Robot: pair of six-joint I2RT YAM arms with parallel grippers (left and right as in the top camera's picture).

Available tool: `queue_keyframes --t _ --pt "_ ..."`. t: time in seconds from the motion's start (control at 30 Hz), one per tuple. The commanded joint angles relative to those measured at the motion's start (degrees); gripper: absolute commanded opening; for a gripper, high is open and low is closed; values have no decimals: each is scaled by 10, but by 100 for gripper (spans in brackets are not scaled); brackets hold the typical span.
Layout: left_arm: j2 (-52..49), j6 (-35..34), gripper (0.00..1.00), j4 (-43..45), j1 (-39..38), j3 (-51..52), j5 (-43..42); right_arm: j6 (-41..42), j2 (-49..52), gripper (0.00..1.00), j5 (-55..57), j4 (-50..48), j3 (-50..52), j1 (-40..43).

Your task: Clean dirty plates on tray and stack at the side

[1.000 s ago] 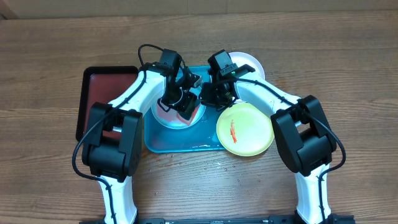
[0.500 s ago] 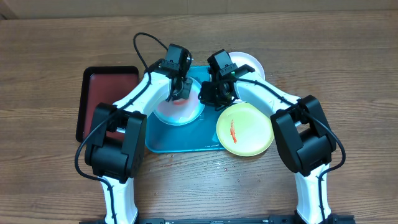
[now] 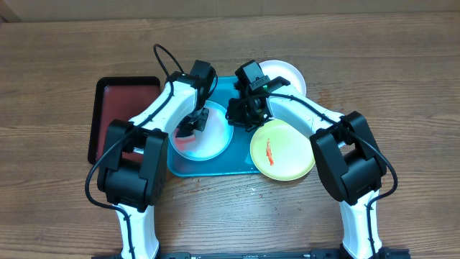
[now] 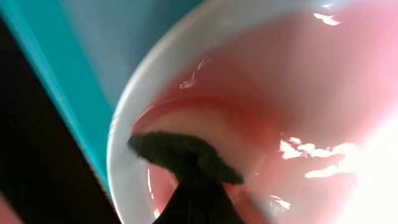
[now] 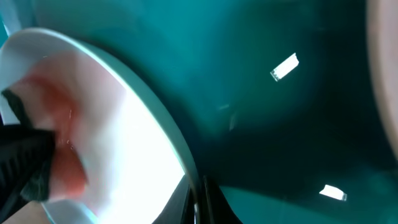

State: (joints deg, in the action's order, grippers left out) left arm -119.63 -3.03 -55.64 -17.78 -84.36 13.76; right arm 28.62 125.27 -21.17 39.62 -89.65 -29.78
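Observation:
The light blue plate (image 3: 212, 144) lies on the left of the turquoise tray (image 3: 208, 170). My left gripper (image 3: 188, 128) is shut on a dark sponge (image 4: 183, 155) and presses it on the plate's pink-red smeared inside (image 4: 280, 93). My right gripper (image 3: 241, 115) is shut on that plate's right rim (image 5: 180, 158), with one finger on each side of it. The yellow-green plate (image 3: 287, 155), with a red smear, rests over the tray's right edge. The white plate (image 3: 286, 74) lies behind the tray's right end.
A black tray (image 3: 122, 108) with a dark red inside sits left of the turquoise tray. Bare wooden table (image 3: 402, 86) surrounds everything. Both arms cross over the tray's back half.
My left gripper has swept the sponge from the plate's right to its far side, then to its left. The right gripper has shifted slightly left, still on the rim.

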Motion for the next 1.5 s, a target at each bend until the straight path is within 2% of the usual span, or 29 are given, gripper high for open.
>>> queue_keyframes --t 0.0,0.13,0.3,0.37,0.47,0.67,0.77,0.87,1.0,1.1,1.27,1.47 --pt "-17 140 4 -28 6 21 -167 14 2 4 7 -8 -4 10" --pt "-17 214 4 -13 6 21 -292 14 2 4 7 -9 -4 10" --pt "-17 230 4 55 6 21 -377 14 2 4 8 -9 -4 10" --pt "-17 224 4 94 6 21 -377 14 2 4 7 -10 -4 10" --pt "-17 197 4 136 7 21 -335 14 2 4 7 -10 -4 10" --pt "-15 10 4 183 18 5 -124 14 2 4 8 -10 -4 9" --pt "-12 -21 4 147 24 -38 -91 14 2 4 8 -8 -4 10" --pt "-10 -22 4 87 28 -105 -87 14 2 4 10 -8 -4 9" --pt "-9 -25 4 -39 32 -237 -84 14 2 4 14 -2 -4 9" --pt "-9 -61 4 -108 41 -304 -78 14 2 4 16 3 -4 9" --pt "-9 -141 4 -181 76 -358 -79 4 -2 4 17 46 -25 9" --pt "-10 -150 4 -213 111 -358 -87 -6 -25 4 83 107 -63 -4"
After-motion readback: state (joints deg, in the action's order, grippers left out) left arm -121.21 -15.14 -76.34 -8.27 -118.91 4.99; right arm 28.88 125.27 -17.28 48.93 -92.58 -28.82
